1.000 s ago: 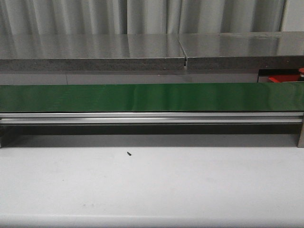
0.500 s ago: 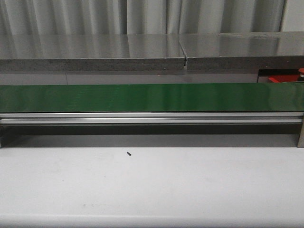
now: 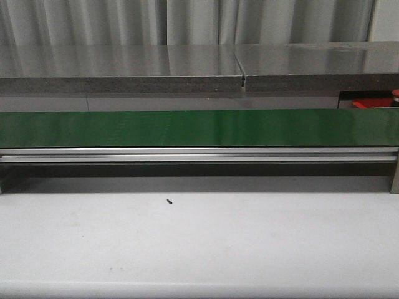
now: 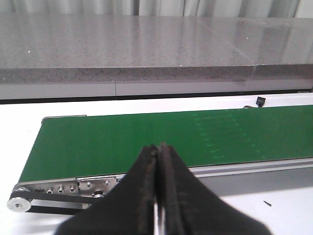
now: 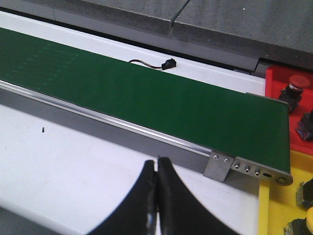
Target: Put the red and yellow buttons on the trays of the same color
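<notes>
The right wrist view shows a red tray (image 5: pixel 279 78) past the far end of the green conveyor belt (image 5: pixel 146 98). A red-capped button (image 5: pixel 298 82) stands on it, with a darker one (image 5: pixel 306 125) beside it at the picture's edge. A yellow tray (image 5: pixel 276 205) lies nearer, holding a dark button (image 5: pixel 305 192) and a yellow-topped one (image 5: pixel 307 226), both cut off. My right gripper (image 5: pixel 156 160) is shut and empty over the white table. My left gripper (image 4: pixel 159 147) is shut and empty in front of the belt (image 4: pixel 146 139). The belt carries no buttons.
A grey stone counter (image 3: pixel 187 65) runs behind the belt (image 3: pixel 199 128). The red tray's corner (image 3: pixel 371 103) shows at the far right. A small black speck (image 3: pixel 169 201) lies on the white table (image 3: pixel 199 249). A black sensor with a wire (image 5: pixel 168 63) sits behind the belt.
</notes>
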Controlling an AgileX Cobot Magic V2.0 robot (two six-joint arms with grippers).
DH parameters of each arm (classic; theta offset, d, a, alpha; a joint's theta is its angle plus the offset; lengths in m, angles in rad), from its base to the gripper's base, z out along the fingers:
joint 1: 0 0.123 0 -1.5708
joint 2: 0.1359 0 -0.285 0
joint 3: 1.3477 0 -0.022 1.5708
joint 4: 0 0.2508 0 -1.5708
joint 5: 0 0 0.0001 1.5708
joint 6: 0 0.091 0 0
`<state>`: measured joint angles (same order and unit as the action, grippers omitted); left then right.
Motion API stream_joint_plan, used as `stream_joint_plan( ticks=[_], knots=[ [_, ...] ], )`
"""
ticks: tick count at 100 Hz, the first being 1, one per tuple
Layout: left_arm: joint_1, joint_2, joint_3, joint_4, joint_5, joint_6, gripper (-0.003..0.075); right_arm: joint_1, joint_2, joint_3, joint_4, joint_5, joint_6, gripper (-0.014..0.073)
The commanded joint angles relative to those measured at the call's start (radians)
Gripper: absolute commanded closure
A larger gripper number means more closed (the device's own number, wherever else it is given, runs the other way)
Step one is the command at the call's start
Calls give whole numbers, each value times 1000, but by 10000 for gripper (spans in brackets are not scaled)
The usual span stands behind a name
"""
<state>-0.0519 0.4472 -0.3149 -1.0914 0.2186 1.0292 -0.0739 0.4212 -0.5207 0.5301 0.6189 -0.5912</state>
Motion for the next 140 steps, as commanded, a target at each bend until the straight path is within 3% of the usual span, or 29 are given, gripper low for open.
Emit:
stream_joint_plan(
  ticks=[1, 76, 95, 115, 128, 140],
  knots=[
    [-9, 4, -28, -23, -32, -8, 739, 1, 5, -23, 14, -55, -10, 660],
    [-9, 4, -28, -23, -32, -8, 739, 1, 5, -21, 13, -106, -10, 660],
    [-9, 4, -28, -23, -32, -8, 739, 39, 1, -21, -67, -126, -3, 660],
    [-9, 4, -28, -23, -32, -8, 739, 92, -55, 15, -318, -162, 209, 660],
    [-9, 4, -28, -23, -32, -8, 739, 104, -137, 131, -457, -310, 401, 660],
    [-9, 4, -28, -23, -32, -8, 739, 104, -208, 254, -530, -448, 497, 660]
  ],
)
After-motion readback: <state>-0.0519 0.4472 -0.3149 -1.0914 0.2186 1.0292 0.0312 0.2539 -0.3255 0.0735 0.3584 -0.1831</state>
